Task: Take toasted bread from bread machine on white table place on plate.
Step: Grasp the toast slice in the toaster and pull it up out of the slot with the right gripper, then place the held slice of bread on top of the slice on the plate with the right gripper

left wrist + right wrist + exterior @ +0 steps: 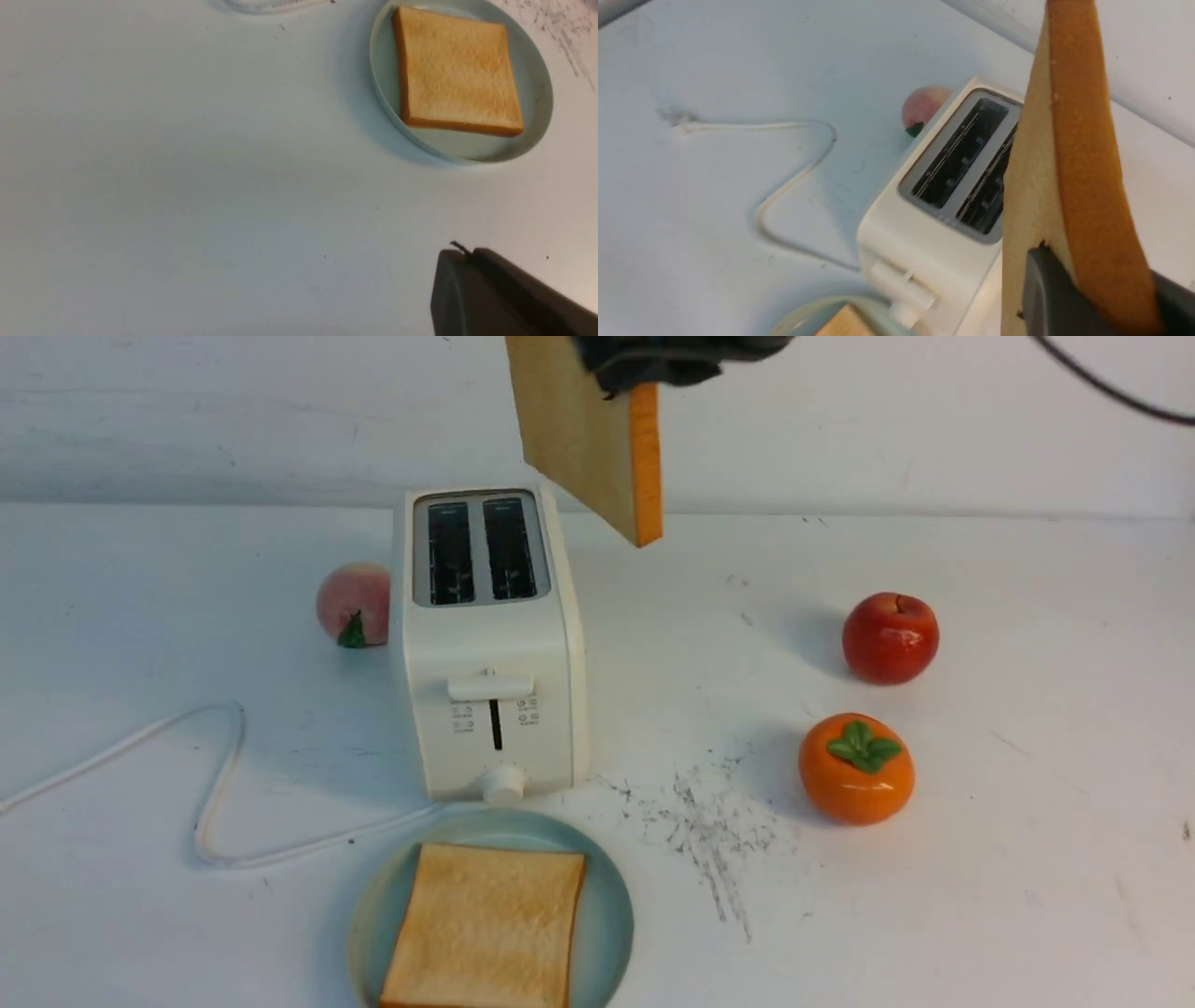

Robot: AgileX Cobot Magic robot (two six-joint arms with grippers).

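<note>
A scuffed white tabletop (1027,859) is carrying everything. A cream toaster (490,709) is standing mid-table with its lever facing the robot, and both slots are showing empty. A pale blue-green plate (605,924) is sitting just in front of the toaster, likely to keep the carry short. One flat slice (485,929) is lying on the plate and covering most of it, so a second would probably have to rest on top. The held slice (579,457) is hanging tilted in the air, above and to the right of the toaster and clear of the slots. The right fingers (1045,294) are pinching this slice by its upper edge, leaving it free to swing toward the plate. An apple (890,637), persimmon (855,768) and peach (353,604) are sitting aside as clutter, and a white cord (219,775) is trailing left. The left fingers (467,294) are pressed together and empty, hovering over bare tabletop beside the plate, seemingly out of the way.
</note>
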